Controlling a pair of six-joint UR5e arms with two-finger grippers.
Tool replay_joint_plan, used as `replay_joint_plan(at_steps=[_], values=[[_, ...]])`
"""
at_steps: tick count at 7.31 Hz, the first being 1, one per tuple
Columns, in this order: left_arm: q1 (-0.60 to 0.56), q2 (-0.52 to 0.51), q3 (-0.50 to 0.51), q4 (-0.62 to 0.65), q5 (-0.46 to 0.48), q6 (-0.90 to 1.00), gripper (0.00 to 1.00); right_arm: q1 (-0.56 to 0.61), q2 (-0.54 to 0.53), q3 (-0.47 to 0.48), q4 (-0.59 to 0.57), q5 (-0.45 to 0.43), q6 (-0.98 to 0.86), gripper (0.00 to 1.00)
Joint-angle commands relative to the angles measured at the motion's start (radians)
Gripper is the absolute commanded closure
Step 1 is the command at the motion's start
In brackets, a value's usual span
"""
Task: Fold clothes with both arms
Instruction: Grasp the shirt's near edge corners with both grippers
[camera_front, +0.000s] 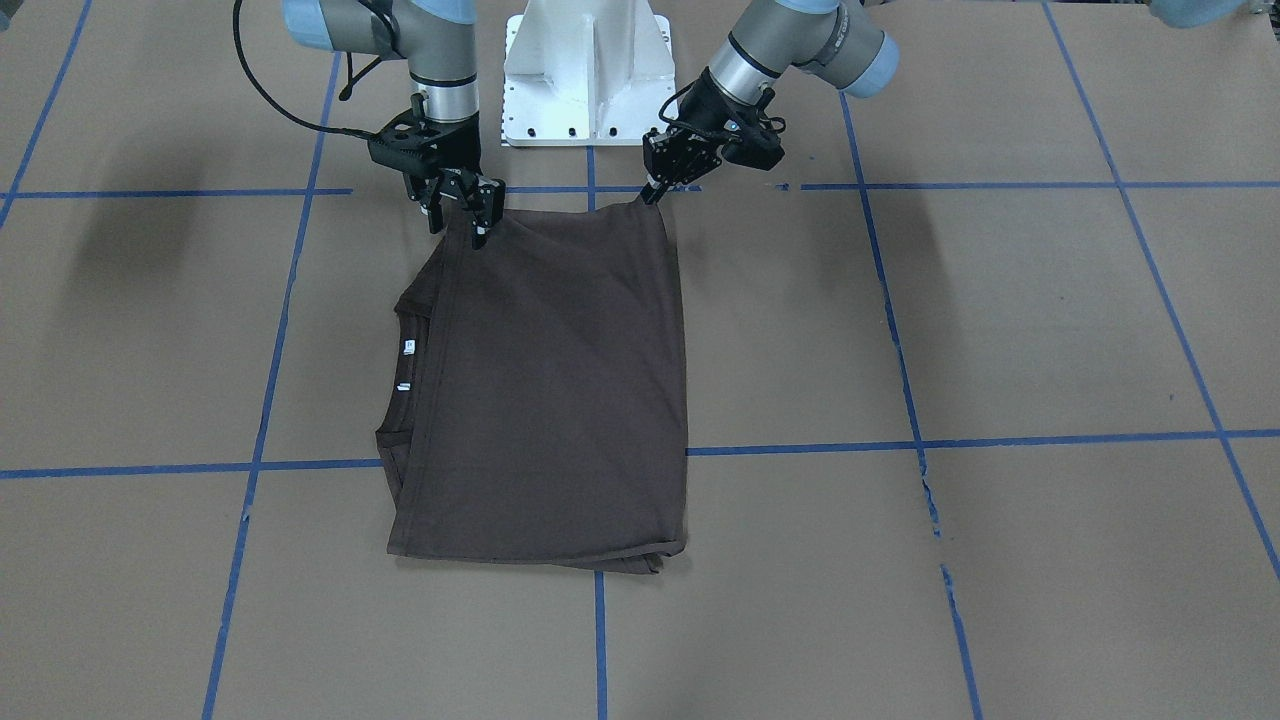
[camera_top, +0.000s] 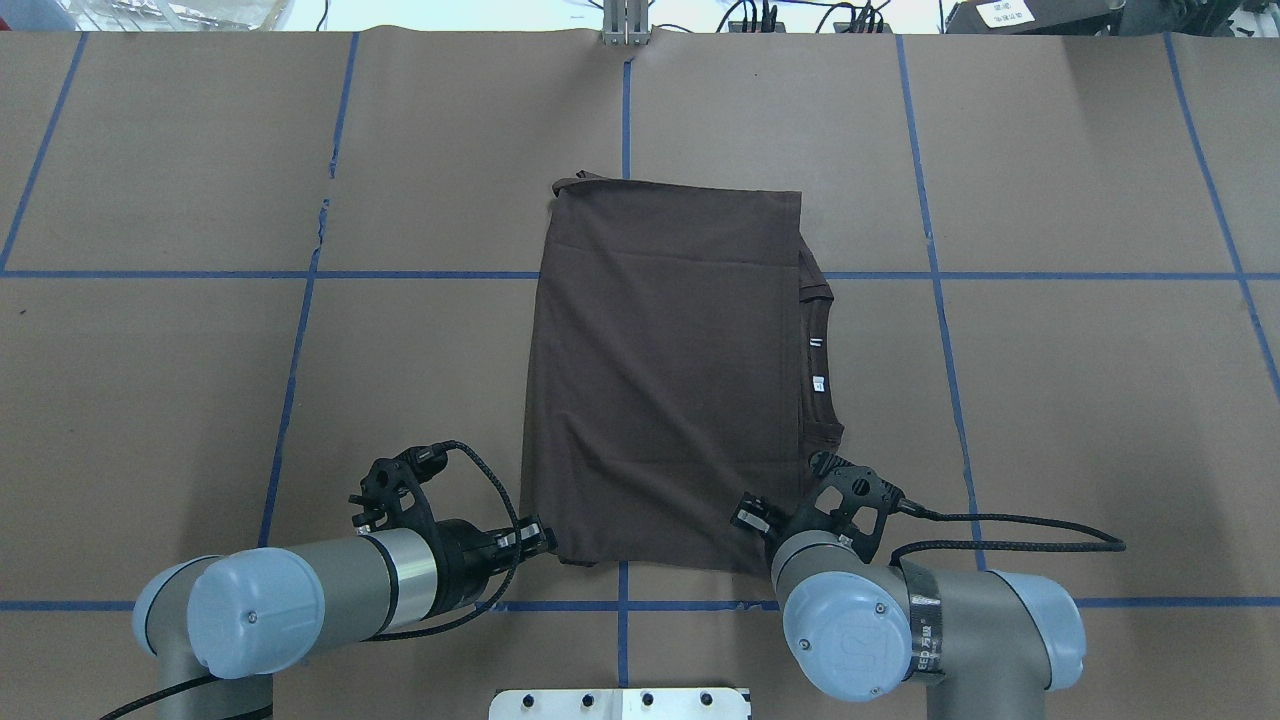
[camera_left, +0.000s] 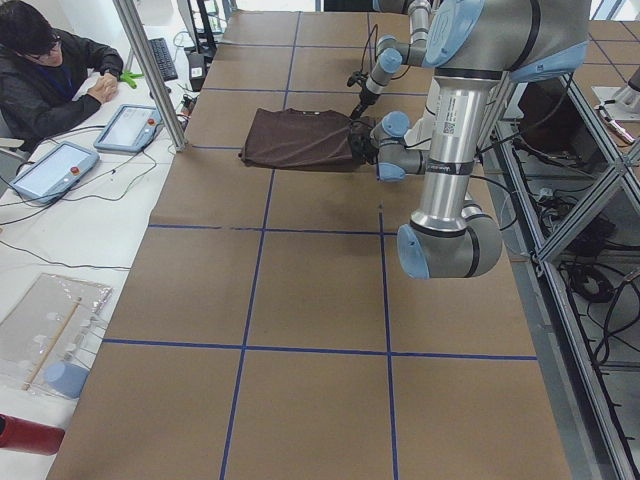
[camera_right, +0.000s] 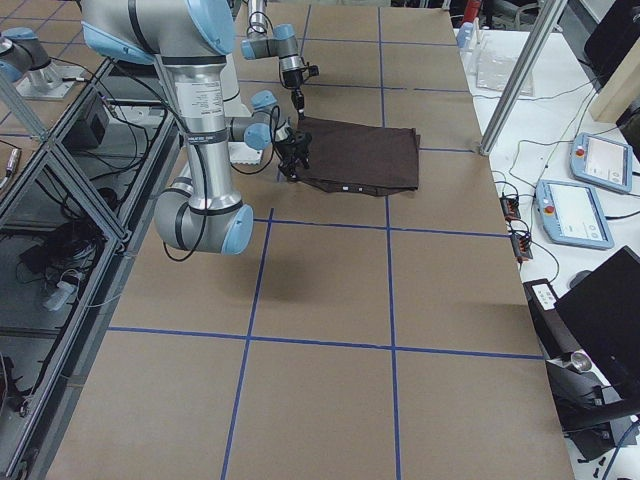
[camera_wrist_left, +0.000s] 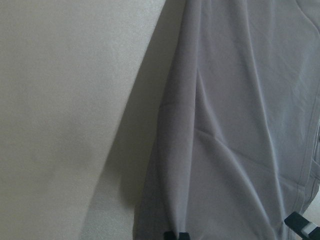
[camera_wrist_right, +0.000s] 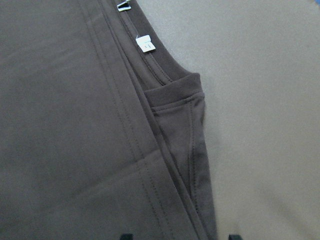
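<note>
The dark brown T-shirt (camera_front: 560, 380) lies folded into a rectangle in the middle of the table, collar and white neck tags (camera_front: 408, 347) on the robot's right side. It also shows in the overhead view (camera_top: 660, 370). My left gripper (camera_front: 650, 195) is shut on the shirt's near left corner, and the fabric drapes from its tips (camera_wrist_left: 176, 235). My right gripper (camera_front: 462, 222) is open at the near right corner. Its fingertips (camera_wrist_right: 125, 236) straddle the folded edge beside the collar and sleeve seam (camera_wrist_right: 175, 100).
The white robot base (camera_front: 588, 75) stands just behind both grippers. Blue tape lines (camera_front: 800, 447) cross the brown paper table. An operator (camera_left: 40, 70) sits at the far side with tablets (camera_left: 130, 125) beside a metal post (camera_left: 150, 70).
</note>
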Motion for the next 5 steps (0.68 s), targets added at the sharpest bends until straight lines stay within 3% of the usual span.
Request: replay_joint_plan(at_steps=[1,5], values=[[0.001,0.002,-0.001,0.001,0.000,0.000,1.00,-0.003,0.000,-0.002,0.000,-0.003,0.000,0.30],[0.001,0.005,-0.001,-0.001,0.000,0.000,1.00,-0.006,0.000,-0.008,0.000,-0.005,0.000,0.30]])
